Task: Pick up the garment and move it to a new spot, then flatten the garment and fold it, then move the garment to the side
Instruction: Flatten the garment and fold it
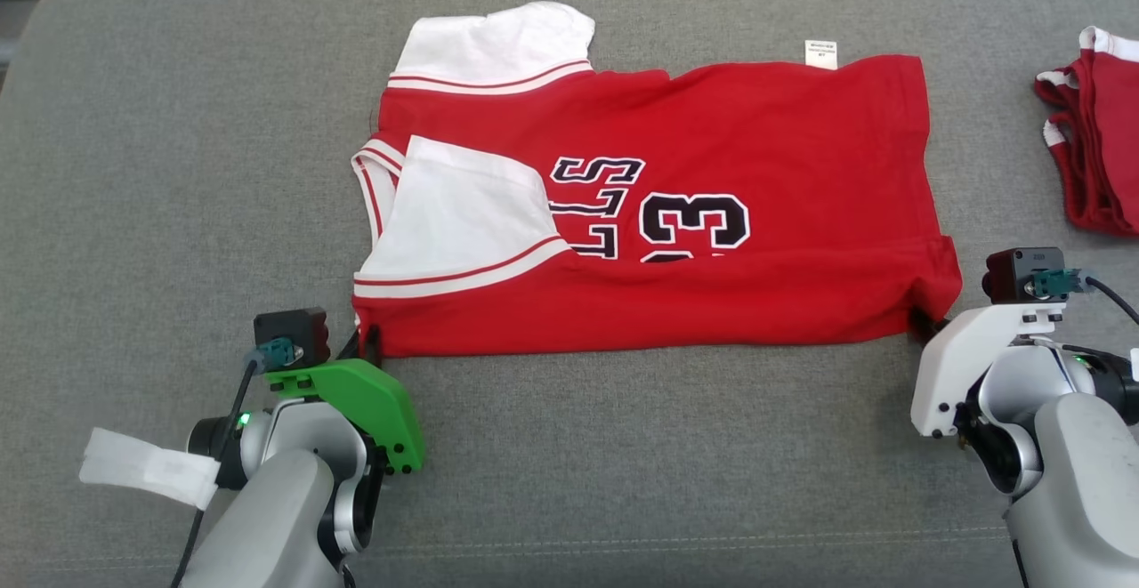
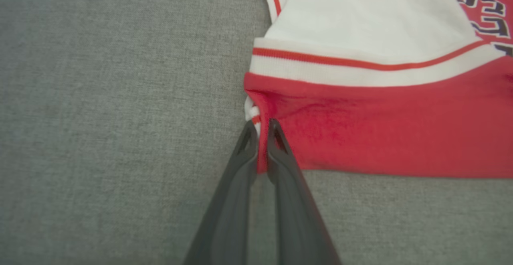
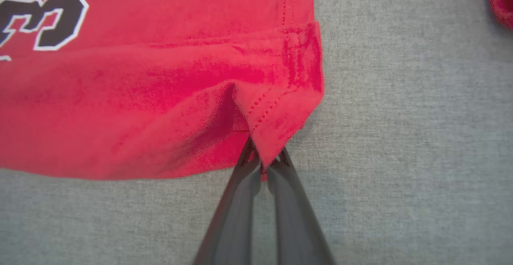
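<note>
Pinching tight, left fingers (image 2: 240, 168) clamp the red jersey (image 1: 712, 125) at its 7 o'clock corner, under the white sleeve (image 1: 463, 214); right fingers (image 3: 236, 201) closed on the 4 o'clock hem corner. Tips mostly buried in cloth. Jersey lies folded mid grey counter (image 1: 178, 125); lettering (image 1: 605, 205) half covered. At 3 o'clock a second red garment (image 1: 1099, 143), cut off by frame.
</note>
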Controlling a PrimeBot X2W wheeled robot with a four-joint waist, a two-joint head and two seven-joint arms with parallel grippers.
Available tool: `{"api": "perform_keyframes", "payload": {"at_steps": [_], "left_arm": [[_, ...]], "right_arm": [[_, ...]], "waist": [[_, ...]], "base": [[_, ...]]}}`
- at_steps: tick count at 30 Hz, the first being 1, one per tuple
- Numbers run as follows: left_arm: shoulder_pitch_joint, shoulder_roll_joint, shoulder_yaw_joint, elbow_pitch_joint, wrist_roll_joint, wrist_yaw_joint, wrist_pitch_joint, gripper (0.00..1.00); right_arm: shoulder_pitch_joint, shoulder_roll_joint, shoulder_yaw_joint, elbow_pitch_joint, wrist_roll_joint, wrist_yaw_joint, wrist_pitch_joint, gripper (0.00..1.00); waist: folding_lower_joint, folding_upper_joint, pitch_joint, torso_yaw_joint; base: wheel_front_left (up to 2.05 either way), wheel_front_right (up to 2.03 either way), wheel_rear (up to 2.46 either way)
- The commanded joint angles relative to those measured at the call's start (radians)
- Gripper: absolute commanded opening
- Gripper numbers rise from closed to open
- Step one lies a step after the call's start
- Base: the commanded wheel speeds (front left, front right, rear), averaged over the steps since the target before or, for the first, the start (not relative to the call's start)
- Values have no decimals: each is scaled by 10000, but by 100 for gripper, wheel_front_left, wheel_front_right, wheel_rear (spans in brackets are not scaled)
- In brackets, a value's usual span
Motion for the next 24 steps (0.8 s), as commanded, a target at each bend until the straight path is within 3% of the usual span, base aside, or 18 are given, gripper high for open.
{"api": "perform_keyframes", "payload": {"at_steps": [1,17,24], "left_arm": [[196,-36,52,-51,-136,39,-85,0],[2205,806,203,-1613,-534,665,427,0],[3044,1020,154,-2135,-704,911,661,0]], "right_arm": [[201,-181,-63,46,26,-26,22,0],[2005,-1294,297,-1821,1179,-26,1992,0],[2564,-1319,256,-2274,1388,-26,2455,0]], "waist": [[0,0,-121,-3],[0,0,-1510,29],[0,0,-1744,35]], "base": [[0,0,0],[0,0,0],[0,0,0]]}}
